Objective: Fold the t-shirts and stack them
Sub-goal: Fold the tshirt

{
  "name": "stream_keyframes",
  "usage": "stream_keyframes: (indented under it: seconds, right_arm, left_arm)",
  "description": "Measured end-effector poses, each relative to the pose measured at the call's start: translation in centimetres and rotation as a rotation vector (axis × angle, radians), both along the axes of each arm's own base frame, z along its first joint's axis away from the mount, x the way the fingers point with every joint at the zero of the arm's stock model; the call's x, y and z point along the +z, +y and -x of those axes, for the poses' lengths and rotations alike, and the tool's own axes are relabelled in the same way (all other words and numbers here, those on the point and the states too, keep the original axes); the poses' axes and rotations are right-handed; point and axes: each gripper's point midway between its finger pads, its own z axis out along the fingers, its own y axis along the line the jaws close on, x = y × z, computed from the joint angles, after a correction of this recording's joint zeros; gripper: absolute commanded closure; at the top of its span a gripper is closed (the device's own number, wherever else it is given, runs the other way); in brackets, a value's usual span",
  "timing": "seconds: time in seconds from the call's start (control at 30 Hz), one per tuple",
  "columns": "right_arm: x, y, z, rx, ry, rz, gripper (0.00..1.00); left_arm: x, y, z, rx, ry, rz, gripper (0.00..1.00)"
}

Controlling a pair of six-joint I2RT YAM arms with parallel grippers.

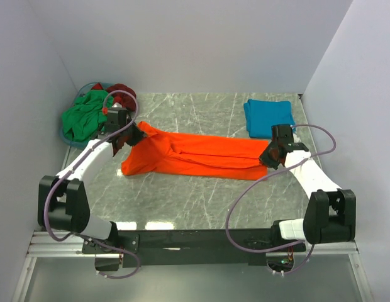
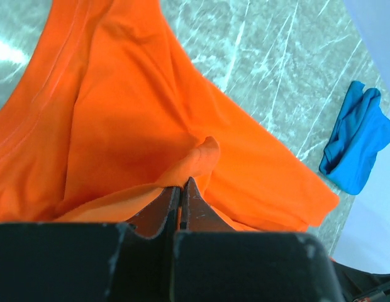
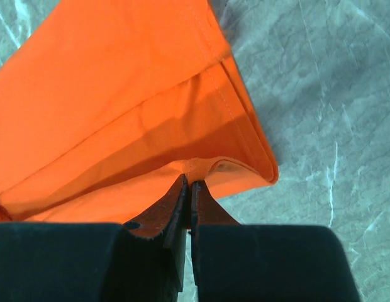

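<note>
- Grey-green marbled tabletop (image 1: 201, 201) fills the middle of the top view, boxed in by pale walls (image 1: 201, 44) at the back and on both sides.
- A metal rail (image 1: 195, 242) runs along the bottom of the frame, and both arm bases sit on it.
- The orange t-shirt (image 1: 195, 154) lies across the centre of the frame as one long band on the marble, running from left of centre to right of centre.
- The left gripper (image 1: 137, 134) is at the band's left end. Its wrist view shows the jaws pressed together with a ridge of orange cloth pinched between them.
- The right gripper (image 1: 267, 157) is at the right end, jaws tight on the stitched hem corner, and the marble shows just past the cloth's edge.
- Upper right: the teal t-shirt (image 1: 268, 117) is folded flat on the table, apart from the orange one.
- Upper left corner: the blue basket (image 1: 68, 139) holds the crumpled green t-shirt (image 1: 85, 116), with the dark red t-shirt (image 1: 122, 93) behind it.
- The left arm crosses in front of the basket's near side and hides part of it.
- Purplish cables (image 1: 245, 195) loop off each arm, and the right one sags across the lower table.
</note>
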Motion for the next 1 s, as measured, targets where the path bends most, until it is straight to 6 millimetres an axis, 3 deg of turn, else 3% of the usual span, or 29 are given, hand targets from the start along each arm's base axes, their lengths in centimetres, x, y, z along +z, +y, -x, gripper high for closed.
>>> stream_keyframes:
  seconds: [0.13,0.27,0.37,0.4,0.43,0.6,0.8,0.93,1.0]
  right_arm:
    - [-0.5,-0.2,-0.5,-0.006,0.015,-0.005,0.95]
    - [-1.1,-0.3,-1.2,-0.012,0.026,-0.013,0.91]
    - [-1.6,-0.5,-2.0,-0.017,0.037,-0.012,0.79]
    - [-1.8,-0.7,-2.3,-0.022,0.043,-0.007,0.59]
    - [-2.0,-0.9,-2.9,-0.030,0.045,-0.004,0.52]
    - [-1.1,-2.3,-5.5,-0.063,0.020,0.024,0.30]
    - [1.6,-2.8,-6.3,-0.040,-0.056,0.064,0.19]
    - [2.8,0.3,-5.7,0.111,-0.098,0.069,0.19]
    - [2.5,3.8,-4.8,0.238,-0.100,0.063,0.19]
  left_arm:
    - [-0.7,-0.3,-1.2,-0.025,-0.020,-0.001,0.99]
    - [-1.8,-0.3,-2.6,-0.047,-0.029,-0.030,0.87]
    - [-2.4,-0.2,-4.6,-0.069,-0.044,-0.062,0.30]
    - [-2.6,0.0,-5.5,-0.071,-0.052,-0.069,0.09]
    - [-2.6,0.1,-6.2,-0.071,-0.061,-0.075,0.01]
    - [-3.0,1.1,-8.3,-0.051,-0.061,-0.073,0.01]
    - [-1.9,0.6,-7.7,-0.078,-0.089,-0.040,0.01]
    - [-1.7,-0.4,-5.4,-0.112,-0.103,-0.002,0.01]
    - [-2.1,-1.1,-4.0,-0.128,-0.094,0.014,0.01]
